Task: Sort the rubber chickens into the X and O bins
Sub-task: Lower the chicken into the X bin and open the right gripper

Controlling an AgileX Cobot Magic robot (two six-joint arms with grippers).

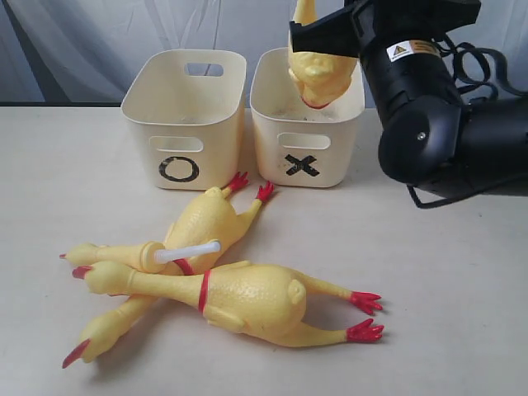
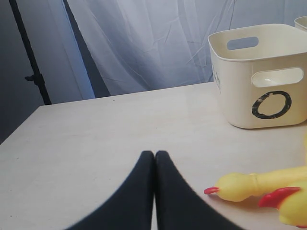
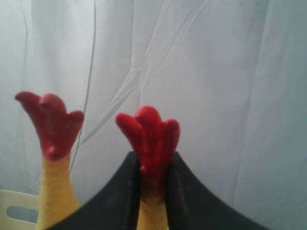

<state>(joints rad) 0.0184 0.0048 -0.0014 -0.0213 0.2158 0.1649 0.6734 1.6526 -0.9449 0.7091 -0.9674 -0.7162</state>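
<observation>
Nearest you, 3 rubber chickens point(image 1: 247, 301) lie crossed in a heap; lifting 1 could drag its neighbours. Your left gripper point(image 2: 154, 158), pressed together and empty, is held well above the table. Behind stand the O bin point(image 1: 219, 153) and X bin point(image 1: 342, 157). Over the X bin, your right gripper point(image 3: 152, 165) pinches just 1 leg of the hanging chicken point(image 1: 322, 74); released off-centre, it may catch the rim and flop out.

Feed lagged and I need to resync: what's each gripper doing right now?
Left gripper: jaws closed, holding nothing.
Right gripper: jaws closed on one leg of a rubber chicken, which hangs over the X bin.
</observation>
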